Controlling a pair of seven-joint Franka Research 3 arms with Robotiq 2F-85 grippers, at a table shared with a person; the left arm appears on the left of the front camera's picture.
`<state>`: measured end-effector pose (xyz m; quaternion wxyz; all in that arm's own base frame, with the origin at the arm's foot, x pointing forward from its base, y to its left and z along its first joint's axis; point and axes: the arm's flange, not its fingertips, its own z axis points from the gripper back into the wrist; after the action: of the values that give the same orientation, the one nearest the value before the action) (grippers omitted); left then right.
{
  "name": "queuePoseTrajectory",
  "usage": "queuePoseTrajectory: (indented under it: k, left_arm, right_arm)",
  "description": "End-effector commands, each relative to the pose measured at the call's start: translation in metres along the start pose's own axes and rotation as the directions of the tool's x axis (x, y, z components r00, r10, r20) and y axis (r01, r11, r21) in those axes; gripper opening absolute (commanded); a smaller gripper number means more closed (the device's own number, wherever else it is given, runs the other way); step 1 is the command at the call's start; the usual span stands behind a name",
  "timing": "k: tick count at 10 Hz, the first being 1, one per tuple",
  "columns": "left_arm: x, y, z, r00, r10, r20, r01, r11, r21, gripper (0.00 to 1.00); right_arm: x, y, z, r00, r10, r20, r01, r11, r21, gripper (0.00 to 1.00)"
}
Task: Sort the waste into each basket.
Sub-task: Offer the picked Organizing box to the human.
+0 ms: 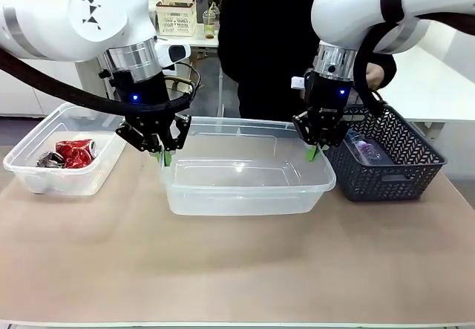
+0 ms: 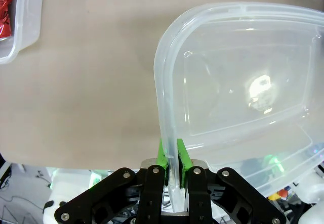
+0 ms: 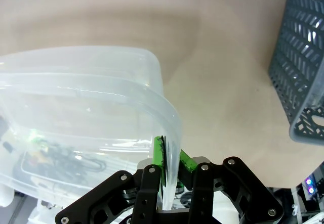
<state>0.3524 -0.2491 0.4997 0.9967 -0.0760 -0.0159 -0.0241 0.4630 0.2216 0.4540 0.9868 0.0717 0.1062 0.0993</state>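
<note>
A large clear basket stands mid-table with both grippers on it. My left gripper is shut on its left rim; in the left wrist view the green pads pinch the thin wall. My right gripper is shut on the right rim, and in the right wrist view its gripper clamps the basket's edge. This basket holds nothing. A second clear basket at the left holds crushed red-and-silver cans. Whether the middle basket rests on the table I cannot tell.
A dark lattice basket at the right holds a clear plastic bottle; it sits close to my right gripper. A person in dark clothes stands at the far side. The near half of the table is bare.
</note>
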Motion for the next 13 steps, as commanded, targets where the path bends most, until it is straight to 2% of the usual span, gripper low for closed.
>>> queuePoseTrajectory:
  k: [1, 13]
  left_arm:
    - [-0.0041, -0.0058, -0.0012, 1.0, 0.001, 0.004, -0.001, 1.0, -0.025, 0.08]
    - [-0.0041, -0.0058, -0.0012, 1.0, 0.001, 0.004, -0.001, 1.0, -0.025, 0.08]
  right_arm:
    - [-0.0033, 0.0055, 0.0023, 1.0, 0.01, 0.01, -0.01, 1.0, 0.001, 0.05]
    - [-0.0033, 0.0055, 0.0023, 1.0, 0.01, 0.01, -0.01, 1.0, 0.001, 0.05]
